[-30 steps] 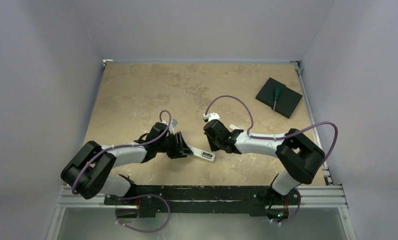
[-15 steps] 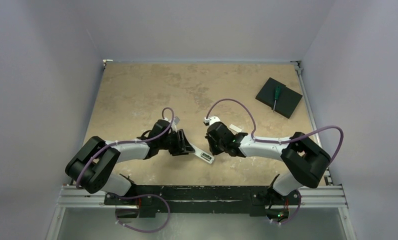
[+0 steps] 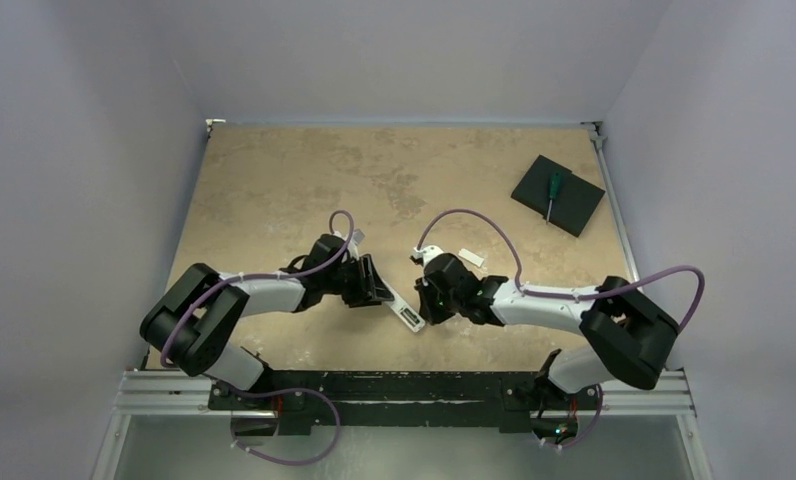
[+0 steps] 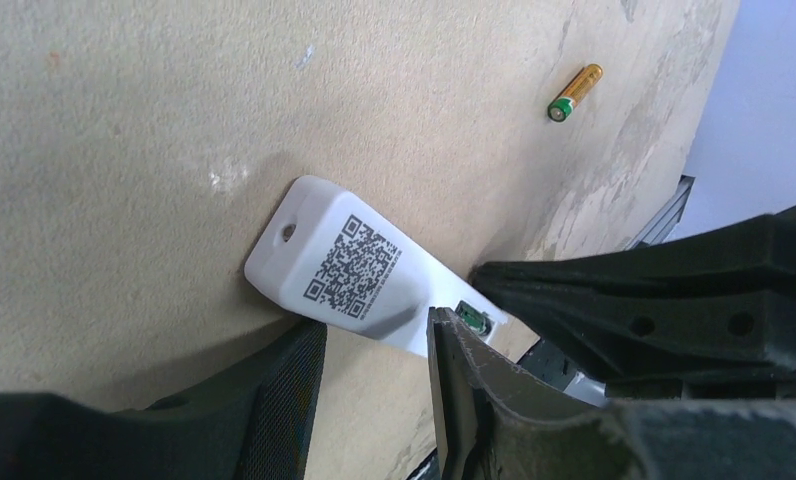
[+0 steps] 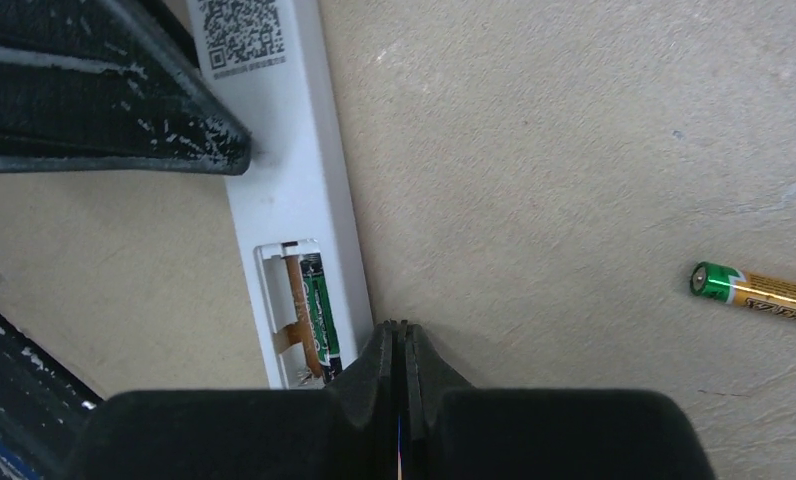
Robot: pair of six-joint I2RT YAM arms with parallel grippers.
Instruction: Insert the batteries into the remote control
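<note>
The remote control [image 4: 349, 262] is close to the near edge of the worktop [image 3: 274, 180], about halfway between its left and right edges. It is back side up, so its QR label shows. The left gripper [image 4: 374, 335] is part open, with its fingertips at one long side of it, near the end that carries the label. The other end of the remote control sticks out past the fingers towards the right arm.

That free end has the open battery recess [image 5: 296, 310]. The dark battery [image 5: 319, 312] lies in it lengthwise, in the slot nearer the right gripper, beside an orange ribbon [image 5: 292, 300]. The other slot looks unfilled.

The right gripper [image 5: 401, 332] is fully closed with nothing between its fingers. Its joined tips point at the long edge of the remote control, right beside the recess. Whether they touch the casing cannot be told.

The gold-orange battery [image 5: 764, 290] lies flat on the bare worktop, well apart from the remote control and on the right gripper's side of it. Neither gripper touches it. Its green-banded end faces the remote control.

Near the far right corner of the worktop sits a black square pad [image 3: 574, 208]. A green-handled screwdriver [image 3: 552, 190] lies on top of it. A small white flat piece [image 3: 471, 257] rests on the worktop just beyond the right wrist.
</note>
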